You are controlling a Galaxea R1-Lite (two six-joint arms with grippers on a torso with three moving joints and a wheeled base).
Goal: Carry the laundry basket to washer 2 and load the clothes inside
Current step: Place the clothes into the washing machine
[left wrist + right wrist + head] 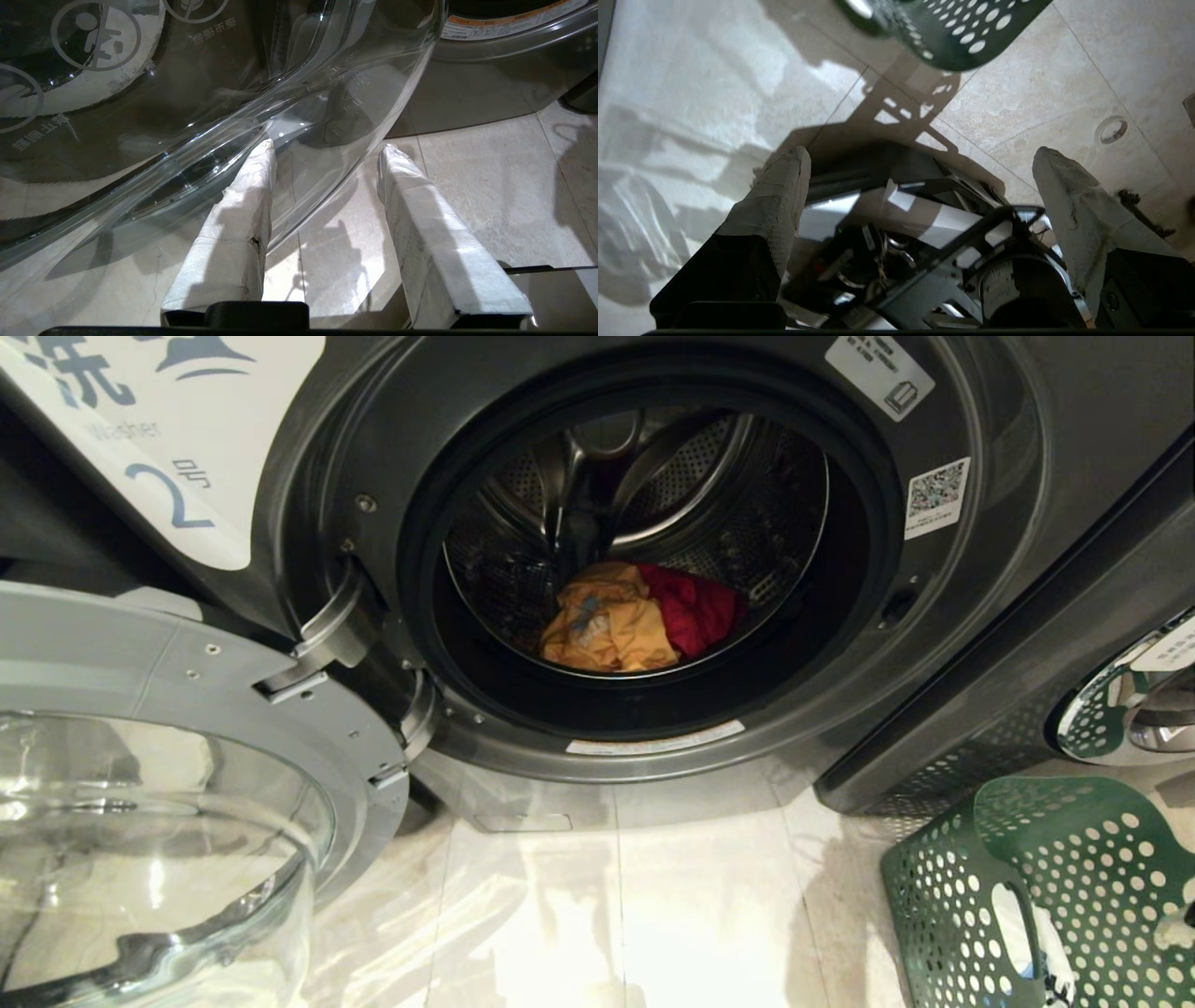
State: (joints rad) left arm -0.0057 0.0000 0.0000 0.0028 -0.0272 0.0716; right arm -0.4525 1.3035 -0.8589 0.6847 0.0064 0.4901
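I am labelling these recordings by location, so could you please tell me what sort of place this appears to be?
Probably a shared laundry room or laundromat: a front-load washer 2 carries a numbered label, a second machine's door sits beside it, and a laundry basket stands on the tiled floor.

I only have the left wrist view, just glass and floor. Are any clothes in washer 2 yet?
Observer: Yes. The head view shows a yellow-orange garment and a red one lying in the drum of washer 2.
Operator: Where's the basket?
Observer: The laundry basket stands on the floor to the washer's right.
Operator: Is the right gripper holding anything?
Observer: No. The right gripper is open and empty, pointing down over the robot's own base.
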